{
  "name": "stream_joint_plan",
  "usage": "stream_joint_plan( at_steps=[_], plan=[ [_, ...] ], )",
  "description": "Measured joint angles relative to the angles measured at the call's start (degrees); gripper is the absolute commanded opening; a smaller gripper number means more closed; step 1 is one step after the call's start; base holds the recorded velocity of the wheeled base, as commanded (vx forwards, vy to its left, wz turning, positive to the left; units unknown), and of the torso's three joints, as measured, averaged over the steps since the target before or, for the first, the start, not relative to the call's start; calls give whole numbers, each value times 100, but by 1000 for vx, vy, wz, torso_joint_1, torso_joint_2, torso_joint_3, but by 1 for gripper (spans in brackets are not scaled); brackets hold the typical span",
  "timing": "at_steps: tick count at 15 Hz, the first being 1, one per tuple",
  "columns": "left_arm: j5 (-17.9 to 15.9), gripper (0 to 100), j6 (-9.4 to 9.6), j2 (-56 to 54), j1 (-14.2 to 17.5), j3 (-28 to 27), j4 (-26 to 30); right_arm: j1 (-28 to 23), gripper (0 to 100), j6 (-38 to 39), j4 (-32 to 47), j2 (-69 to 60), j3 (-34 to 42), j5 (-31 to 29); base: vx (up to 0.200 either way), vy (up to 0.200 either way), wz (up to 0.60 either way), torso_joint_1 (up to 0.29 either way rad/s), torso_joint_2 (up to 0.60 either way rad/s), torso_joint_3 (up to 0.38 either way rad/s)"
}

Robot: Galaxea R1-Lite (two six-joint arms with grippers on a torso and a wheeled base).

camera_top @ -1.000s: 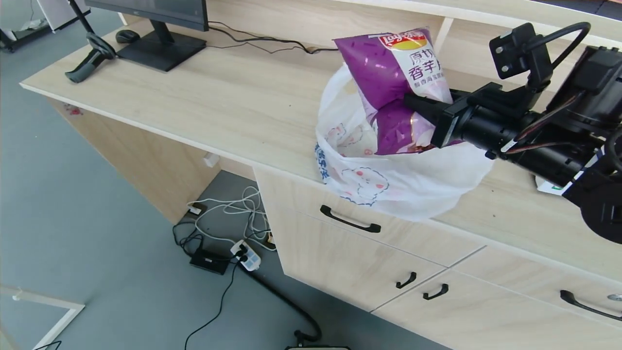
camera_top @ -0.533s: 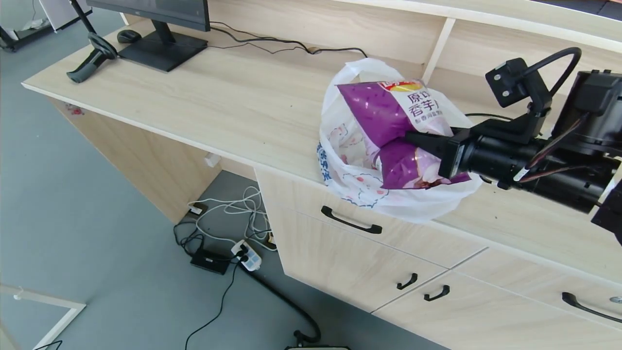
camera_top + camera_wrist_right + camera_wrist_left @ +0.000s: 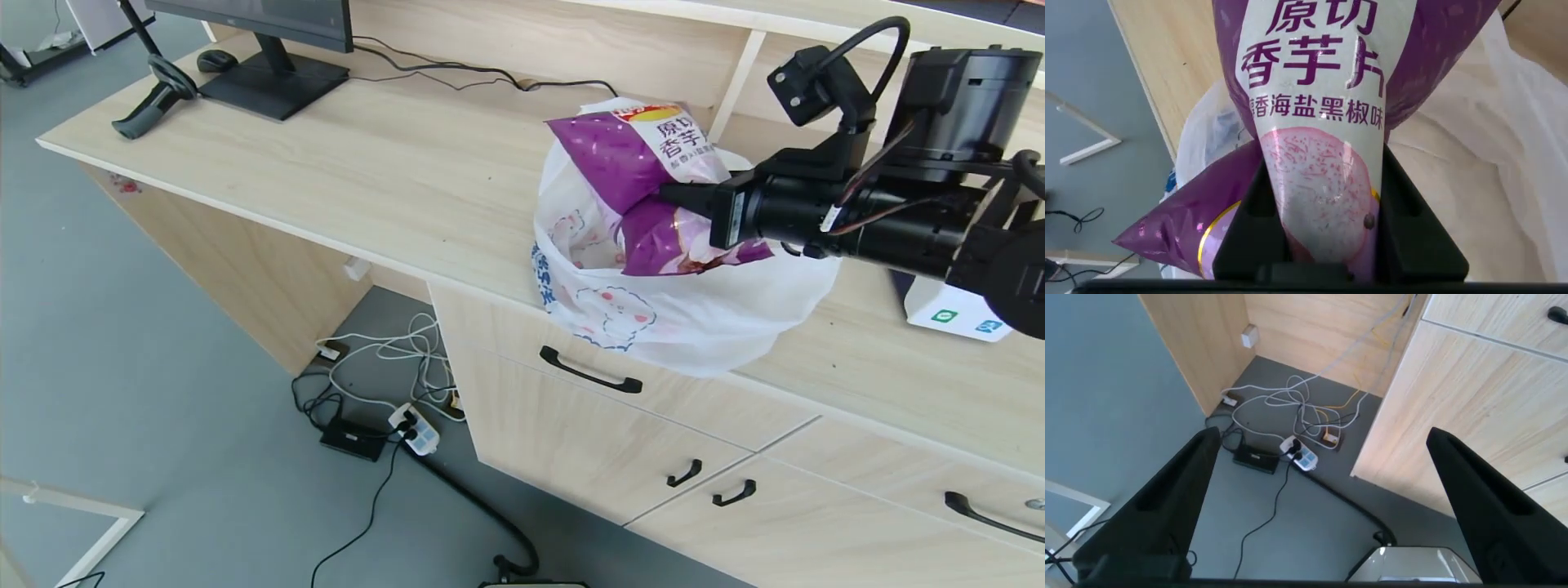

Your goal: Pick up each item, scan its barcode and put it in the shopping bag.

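My right gripper point(image 3: 676, 196) is shut on a purple chip bag point(image 3: 624, 151), pinching it at mid-height. The chip bag's lower end is over the front rim of the white shopping bag point(image 3: 678, 318) on the counter, and its top sticks out above the rim. In the right wrist view the chip bag point(image 3: 1323, 82) is squeezed between the two dark fingers of the right gripper point(image 3: 1327, 224), with the shopping bag point(image 3: 1478, 163) behind it. My left gripper point(image 3: 1323, 506) is open and empty, hanging over the floor beside the counter drawers.
A black handheld scanner point(image 3: 151, 94) lies at the counter's far left, near a monitor stand point(image 3: 273, 77) and a mouse point(image 3: 215, 59). A white box point(image 3: 947, 314) stands right of the shopping bag. Cables and a power strip point(image 3: 412, 429) lie on the floor.
The right gripper lowered the chip bag slightly over the shopping bag.
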Motion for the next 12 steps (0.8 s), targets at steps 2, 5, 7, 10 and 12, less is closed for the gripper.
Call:
stream_joint_plan(
  at_steps=[2, 5, 7, 10, 12],
  plan=[
    [1, 100, 37, 0, -2, 0, 2, -2, 0, -2, -28, 219, -80, -20, 0, 0, 0, 0, 0, 0],
    [1, 100, 59, 0, -6, 0, -9, -96, 0, 93, -411, 401, -24, -30, 0, 0, 0, 0, 0, 0],
    [1, 100, 59, 0, -5, 0, -11, -202, 0, 210, -1221, 558, 13, -57, 0, 0, 0, 0, 0, 0],
    [1, 100, 59, 0, -2, 0, -9, -362, 100, 244, -1534, 691, 238, -134, 0, 0, 0, 0, 0, 0],
    [1, 100, 57, 0, -6, 0, -9, -389, 100, 286, -1642, 608, 529, -143, 0, 0, 0, 0, 0, 0]
  ],
)
